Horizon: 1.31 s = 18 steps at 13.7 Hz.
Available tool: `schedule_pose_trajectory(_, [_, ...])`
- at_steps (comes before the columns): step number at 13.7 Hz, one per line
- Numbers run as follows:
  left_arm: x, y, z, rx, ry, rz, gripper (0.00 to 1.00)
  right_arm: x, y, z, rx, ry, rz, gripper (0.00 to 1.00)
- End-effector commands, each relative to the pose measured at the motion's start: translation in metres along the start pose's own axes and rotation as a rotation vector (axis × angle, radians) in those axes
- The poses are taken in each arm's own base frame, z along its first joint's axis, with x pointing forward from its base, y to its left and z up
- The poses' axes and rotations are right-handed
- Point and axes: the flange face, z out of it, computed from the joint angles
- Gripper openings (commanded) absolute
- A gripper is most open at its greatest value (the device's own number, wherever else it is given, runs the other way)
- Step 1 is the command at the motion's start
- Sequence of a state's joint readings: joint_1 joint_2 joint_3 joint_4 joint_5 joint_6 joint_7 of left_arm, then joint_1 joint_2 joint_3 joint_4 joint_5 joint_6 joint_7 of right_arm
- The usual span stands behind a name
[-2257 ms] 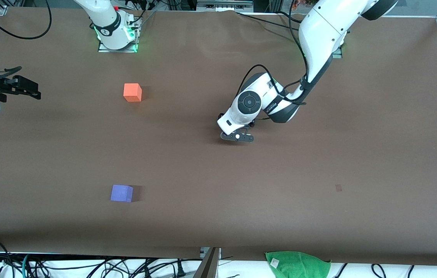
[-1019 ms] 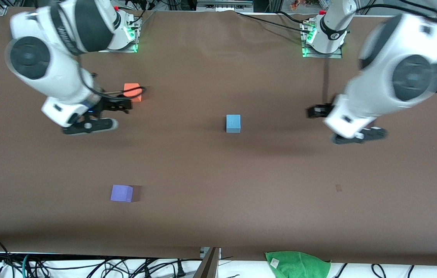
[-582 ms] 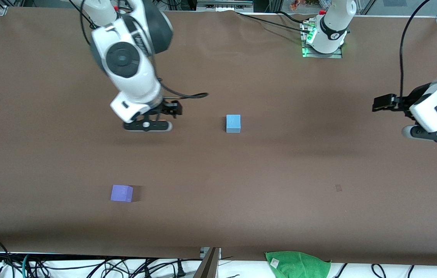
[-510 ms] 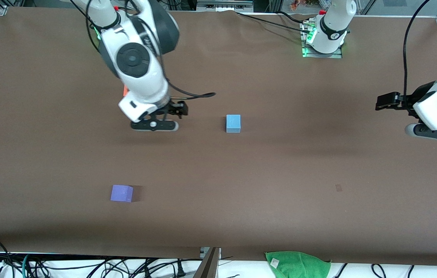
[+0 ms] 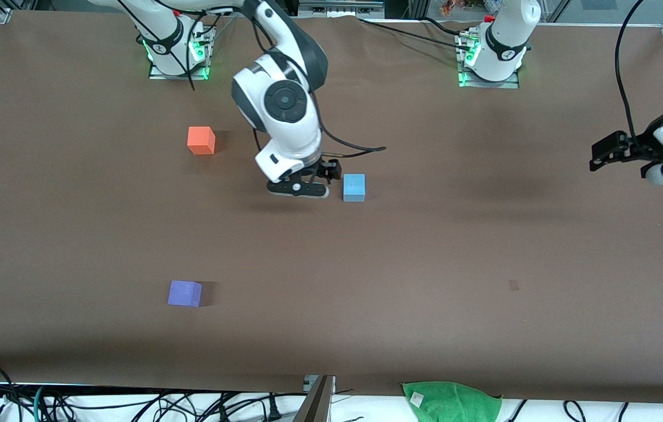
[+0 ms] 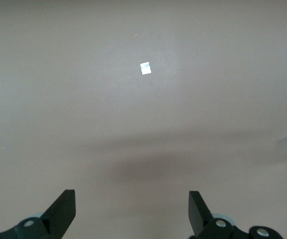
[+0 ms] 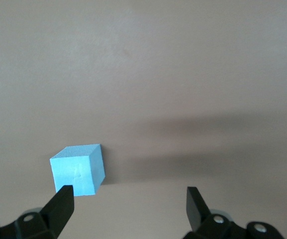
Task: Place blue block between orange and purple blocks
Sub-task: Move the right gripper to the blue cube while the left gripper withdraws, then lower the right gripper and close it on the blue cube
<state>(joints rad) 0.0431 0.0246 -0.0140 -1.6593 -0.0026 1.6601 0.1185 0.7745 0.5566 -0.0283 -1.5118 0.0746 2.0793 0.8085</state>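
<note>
- Blue block [image 5: 354,187] is located on the table [image 5: 425,264] near mid-table, resting flat, held by nothing.
- Orange block [image 5: 201,140] is set toward the right arm's end, farther from the front cam than the blue block.
- Purple block [image 5: 184,293] is set toward the right arm's end too, nearer to the front cam than both others; orange and purple are well apart.
- Right gripper [image 5: 306,183] is positioned well above the table and the blue block, on the side toward the right arm's end. Jaws are spread wide, nothing pinched. In the right wrist view the blue block [image 7: 78,170] is seen close to one fingertip [image 7: 59,205]; there is no contact.
- Left gripper [image 5: 630,153] is high over the table toward the left arm's end, arm moving slowly. Jaws are spread, empty; fingers [image 6: 63,211] are shown over bare table in the left wrist view.
- A small white mark [image 6: 145,68] is seen on the table surface in the left wrist view.
- A green cloth [image 5: 452,401] is laid at the table edge nearest the front cam.
</note>
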Motion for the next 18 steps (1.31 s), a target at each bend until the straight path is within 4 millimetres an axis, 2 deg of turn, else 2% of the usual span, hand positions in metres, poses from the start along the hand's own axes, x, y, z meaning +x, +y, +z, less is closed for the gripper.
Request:
schedule_pose_trajectory(1, [-0.015,0.003,0.002,-0.021,-0.009,-0.041,1.0,-0.01,-0.02,0.022,0.001,0.038,-0.027,1.0])
schedule_pose_trajectory(6, [-0.008,0.01,-0.002,-0.012,-0.046,-0.039,1.0,-0.023,-0.043,0.06,0.025,0.082,-0.049,1.0])
schedule_pose_trajectory(12, [-0.01,0.018,-0.004,-0.012,-0.057,-0.012,1.0,-0.037,-0.075,0.083,0.034,0.099,-0.099,1.0])
schedule_pose_trajectory(15, [-0.011,0.012,-0.004,-0.021,-0.057,-0.021,1.0,-0.043,-0.084,0.097,0.009,0.122,-0.137,1.0])
schedule_pose_trajectory(18, [-0.012,0.014,-0.006,-0.022,-0.056,-0.016,1.0,-0.047,-0.088,0.109,0.021,0.132,-0.129,1.0])
